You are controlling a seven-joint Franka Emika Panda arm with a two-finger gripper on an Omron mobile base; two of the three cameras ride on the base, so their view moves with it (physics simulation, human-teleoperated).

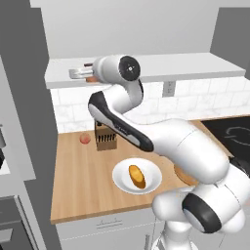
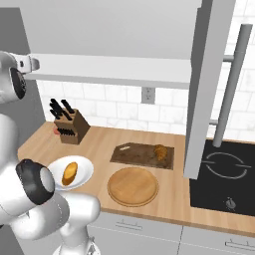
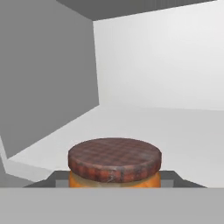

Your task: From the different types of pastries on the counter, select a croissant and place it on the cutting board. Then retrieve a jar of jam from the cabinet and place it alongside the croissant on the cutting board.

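The scene is a rendered kitchen: a light-wood counter runs along a white tiled wall, with white-grey drawer fronts below and one wall outlet above it. A pale grey wall cabinet hangs over the counter, presenting a wide flat shelf. One black cooktop is set into the counter at the 3 o'clock side of the right base view.

Item count on the counter:
- One dark cutting board, near the centre of the right base view, with one croissant lying on its right end.
- One round wooden plate, just at 6 o'clock of the board.
- One white plate at 9 o'clock of the wooden plate, carrying one golden oval roll.
- One knife block at 10 o'clock of the cutting board, against the wall.
- One small pinkish round fruit, just at 9 o'clock of the knife block in the left base view.

The arm reaches up to the cabinet shelf. The gripper sits at shelf level at 11 o'clock in the left base view. In the hand view, one jar of jam with a dark brown lid stands at 6 o'clock, between the finger tips inside the cabinet; the jaws are around the jar.
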